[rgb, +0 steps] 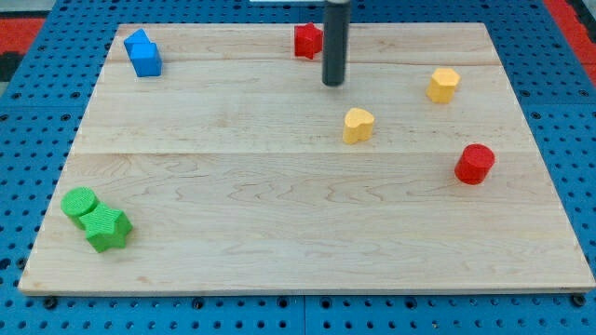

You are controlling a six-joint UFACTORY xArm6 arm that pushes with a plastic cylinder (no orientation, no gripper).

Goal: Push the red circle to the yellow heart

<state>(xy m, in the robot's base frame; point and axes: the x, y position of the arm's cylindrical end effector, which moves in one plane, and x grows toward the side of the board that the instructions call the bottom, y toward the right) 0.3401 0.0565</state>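
Red circle (475, 164) | right-below my tip (333, 83) | well apart

**Red circle and yellow heart lie well apart**

The red circle (475, 164) is a short upright cylinder with a flat round top, resting on the wooden board near the view's right edge, about mid-height. The yellow heart (358, 125) sits flat toward the board's centre, up and to the view's left of the circle, its lobed top face upward. Bare wood separates the two; they do not touch.
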